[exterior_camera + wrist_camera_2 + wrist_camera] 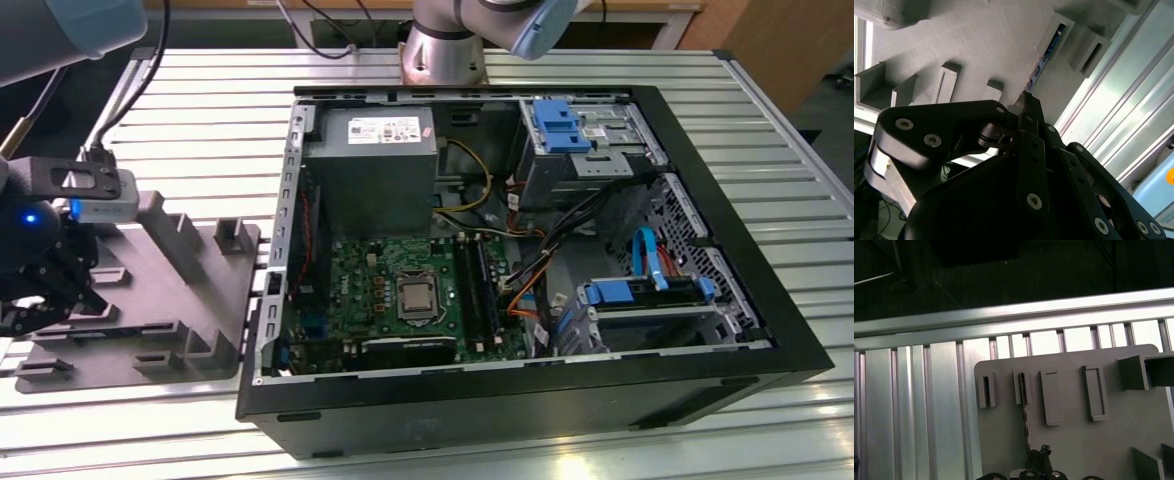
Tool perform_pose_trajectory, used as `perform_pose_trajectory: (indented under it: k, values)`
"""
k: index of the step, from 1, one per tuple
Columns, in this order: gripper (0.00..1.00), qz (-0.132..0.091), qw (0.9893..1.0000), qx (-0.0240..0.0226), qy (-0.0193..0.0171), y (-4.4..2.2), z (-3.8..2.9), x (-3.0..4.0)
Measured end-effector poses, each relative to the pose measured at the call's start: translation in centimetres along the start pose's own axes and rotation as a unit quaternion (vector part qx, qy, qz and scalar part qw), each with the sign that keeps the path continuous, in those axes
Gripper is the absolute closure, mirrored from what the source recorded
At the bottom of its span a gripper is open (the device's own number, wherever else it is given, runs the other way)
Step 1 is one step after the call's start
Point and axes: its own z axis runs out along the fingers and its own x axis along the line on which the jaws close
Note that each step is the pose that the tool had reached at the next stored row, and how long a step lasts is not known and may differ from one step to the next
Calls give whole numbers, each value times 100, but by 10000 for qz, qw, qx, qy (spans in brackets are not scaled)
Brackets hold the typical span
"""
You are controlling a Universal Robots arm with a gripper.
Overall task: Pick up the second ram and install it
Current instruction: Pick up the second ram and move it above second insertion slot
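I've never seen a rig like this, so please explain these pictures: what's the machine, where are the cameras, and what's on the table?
This is one robot arm on a slatted metal table. The exterior view looks on from off the arm; both wrist views come from cameras riding on it. On the table sit an open computer case and a gray fixture. The gripper is at the fixture, right by the second ram, a thin memory stick standing in a slot. Whether it grips the stick, I cannot tell.

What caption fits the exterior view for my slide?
Black robot gripper at the gray plastic fixture with raised blocks, beside the open black computer case.
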Motion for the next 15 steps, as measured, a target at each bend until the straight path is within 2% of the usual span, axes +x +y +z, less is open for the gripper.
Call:
perform_pose_trajectory:
  k: [15]
  values:
    - [89,-24,10000,-1,1,11,72,56]
